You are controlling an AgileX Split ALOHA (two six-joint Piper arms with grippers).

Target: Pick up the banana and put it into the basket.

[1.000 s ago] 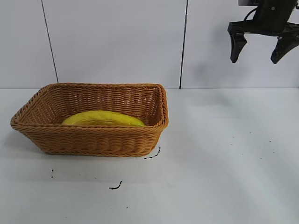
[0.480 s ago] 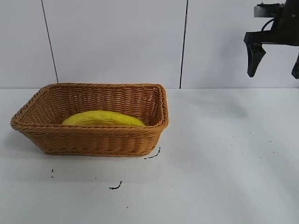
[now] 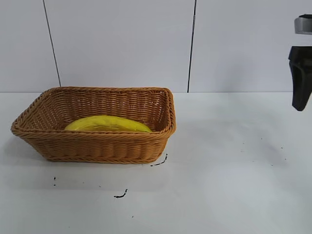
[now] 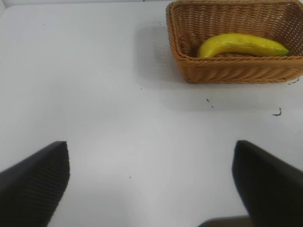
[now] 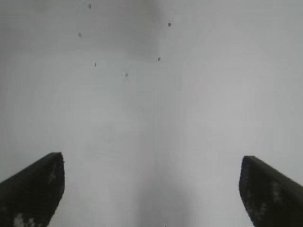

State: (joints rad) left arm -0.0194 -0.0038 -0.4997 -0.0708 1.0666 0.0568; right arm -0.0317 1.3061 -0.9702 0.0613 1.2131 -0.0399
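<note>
The yellow banana point(image 3: 107, 124) lies flat inside the tan woven basket point(image 3: 92, 139) at the table's left; nothing touches either. The left wrist view shows the banana point(image 4: 241, 44) in the basket point(image 4: 236, 74) from far off. My left gripper point(image 4: 151, 177) stands open over bare table, well away from the basket, with nothing between its fingers. In the right wrist view my right gripper point(image 5: 151, 187) is open and empty above bare table. In the exterior view only one of its dark fingers point(image 3: 300, 90) shows, at the far right edge, high above the table.
The white table point(image 3: 229, 161) runs wide to the right of the basket. Small dark marks point(image 3: 121, 195) dot the surface in front of the basket. A pale panelled wall point(image 3: 122, 44) stands behind.
The right gripper has swung to the right and lower, mostly leaving the exterior view, still open. Banana and basket have not moved.
</note>
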